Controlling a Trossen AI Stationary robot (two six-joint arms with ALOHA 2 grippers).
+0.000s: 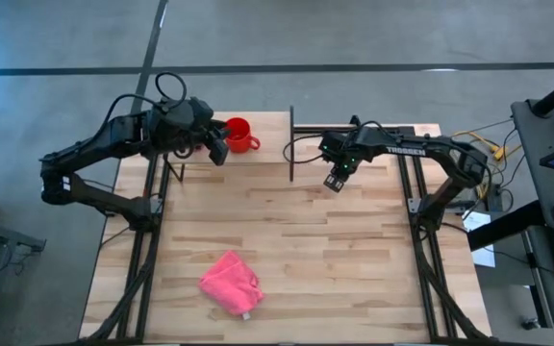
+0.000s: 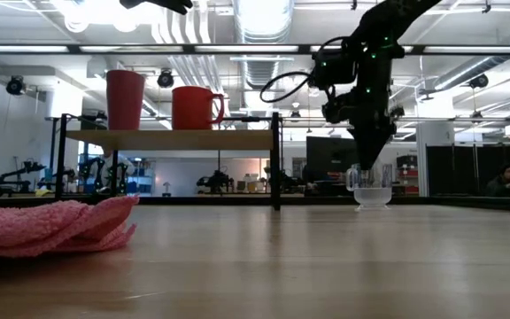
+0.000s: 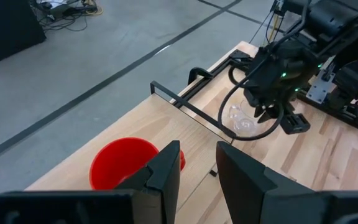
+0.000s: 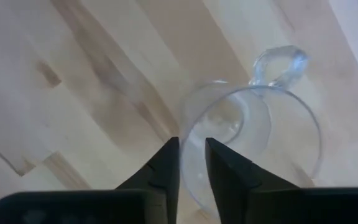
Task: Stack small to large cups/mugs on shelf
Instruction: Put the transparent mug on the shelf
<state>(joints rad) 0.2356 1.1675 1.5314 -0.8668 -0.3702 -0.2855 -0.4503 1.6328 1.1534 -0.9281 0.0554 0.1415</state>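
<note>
The tall pink-red tumbler (image 2: 125, 99) and the squat red mug (image 2: 195, 108) stand upright on the raised shelf board (image 2: 171, 139). In the high view the mug (image 1: 240, 135) shows at the table's far left. The tumbler is hidden there under my left arm. My left gripper (image 1: 219, 149) is open and empty, just above and beside the mug (image 3: 123, 163). My right gripper (image 2: 366, 168) is closing on the small clear cup (image 2: 372, 193), right of the shelf's post. My right gripper straddles the clear cup's wall at the rim (image 4: 185, 127), on the side opposite its clear handle (image 4: 278, 62). One finger (image 4: 225, 171) is inside the cup and one (image 4: 163, 165) outside. The fingers come from above, pointing down. The cup stands upright on the tabletop.
A pink cloth (image 1: 231, 282) lies crumpled near the table's front edge, left of centre. The shelf's black posts (image 1: 291, 144) stand between the two grippers. Bare wood lies across the table's middle. A person (image 2: 506, 177) shows in the room beyond.
</note>
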